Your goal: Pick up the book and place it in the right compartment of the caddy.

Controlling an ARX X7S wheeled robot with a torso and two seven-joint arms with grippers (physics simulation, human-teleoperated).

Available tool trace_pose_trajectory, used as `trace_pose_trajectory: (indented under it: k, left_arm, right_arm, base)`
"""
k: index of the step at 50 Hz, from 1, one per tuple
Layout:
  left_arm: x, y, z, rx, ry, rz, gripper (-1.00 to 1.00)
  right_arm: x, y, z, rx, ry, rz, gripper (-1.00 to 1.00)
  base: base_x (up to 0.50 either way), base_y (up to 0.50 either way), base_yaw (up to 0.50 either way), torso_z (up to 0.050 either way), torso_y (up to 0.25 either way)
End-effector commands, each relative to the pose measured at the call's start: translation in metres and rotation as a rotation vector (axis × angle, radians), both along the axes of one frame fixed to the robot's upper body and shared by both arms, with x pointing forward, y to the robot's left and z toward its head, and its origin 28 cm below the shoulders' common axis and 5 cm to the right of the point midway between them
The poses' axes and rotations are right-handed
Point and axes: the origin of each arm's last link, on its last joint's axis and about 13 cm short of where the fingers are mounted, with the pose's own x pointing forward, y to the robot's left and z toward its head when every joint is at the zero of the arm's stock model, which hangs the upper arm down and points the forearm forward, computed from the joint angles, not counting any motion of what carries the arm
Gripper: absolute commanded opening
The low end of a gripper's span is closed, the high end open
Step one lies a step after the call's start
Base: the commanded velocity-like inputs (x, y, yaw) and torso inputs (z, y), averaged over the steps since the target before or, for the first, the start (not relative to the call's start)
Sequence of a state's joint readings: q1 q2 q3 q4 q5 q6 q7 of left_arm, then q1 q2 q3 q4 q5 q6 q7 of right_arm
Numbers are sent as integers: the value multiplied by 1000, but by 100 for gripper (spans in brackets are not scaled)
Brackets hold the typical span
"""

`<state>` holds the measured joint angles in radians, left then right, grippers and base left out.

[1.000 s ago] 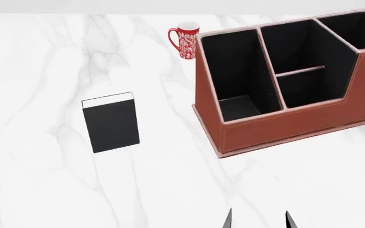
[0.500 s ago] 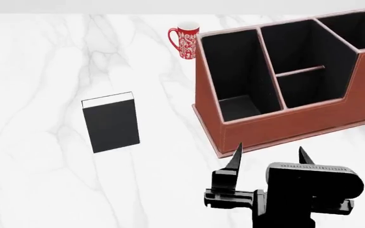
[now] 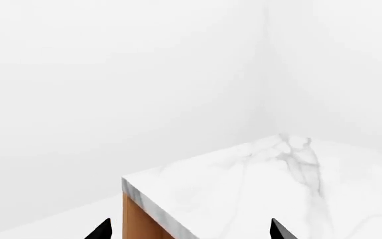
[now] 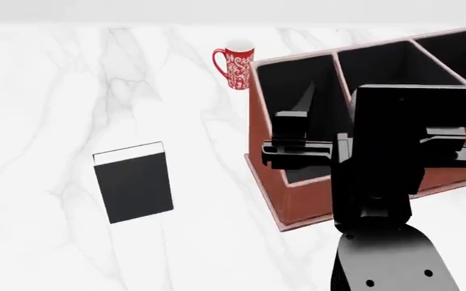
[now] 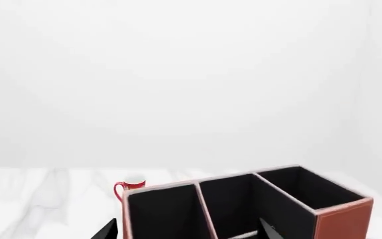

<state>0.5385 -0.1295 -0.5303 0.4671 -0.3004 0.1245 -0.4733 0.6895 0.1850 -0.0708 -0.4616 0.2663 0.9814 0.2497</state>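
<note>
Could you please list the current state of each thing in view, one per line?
book: standing upright on the table, untouched, apart from the caddy.
caddy: upright, visible compartments empty.
mug: upright, beside the caddy's far left corner.
right gripper: open, empty, raised in front of the caddy.
left gripper: open, empty, by a corner of the table.

1. Bright, even light is filling every view; no single source is showing.
2. Shadows are barely showing: the book [image 4: 133, 187] and mug [image 4: 235, 64] are casting almost none on the table [image 4: 47, 97].
3. The caddy [image 4: 298, 200] interior is staying flat black, without detail.
4. No glare is appearing on the marble.
5. Everything is rendering sharp, with no blur or edge distortion.
6. The walls are washing out to near white.
</note>
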Motion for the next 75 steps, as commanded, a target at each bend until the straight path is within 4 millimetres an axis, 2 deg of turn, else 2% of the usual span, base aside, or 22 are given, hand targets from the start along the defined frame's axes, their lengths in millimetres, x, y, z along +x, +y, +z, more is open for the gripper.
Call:
trace_pose_trajectory:
  k: [1, 30, 49, 63, 68, 75]
  left_arm:
    - [0, 0, -1, -1, 2, 1, 100]
    - [-1, 0, -3, -3, 3, 2, 100]
    - [-2, 0, -4, -5, 4, 1, 100]
    - [-1, 0, -6, -8, 7, -5, 100]
    - [0, 0, -6, -8, 9, -6, 100]
    - [0, 0, -6, -8, 8, -6, 100]
  right_arm:
    - [3, 2, 13, -14, -15, 10, 100]
    - [2, 3, 15, -11, -19, 26, 100]
    - [1, 6, 13, -35, -9, 46, 100]
    - [-3, 11, 14, -56, -18, 91, 100]
    - [-1, 11, 13, -55, -19, 48, 100]
    - [-2, 12, 14, -57, -12, 68, 100]
  base:
    - [500, 0, 0, 0, 0]
    - [500, 0, 0, 0, 1]
    - [0, -111, 0, 0, 1]
    - [485, 0, 0, 0, 0]
    - [500, 0, 0, 0, 2]
    - [0, 0, 0, 0, 1]
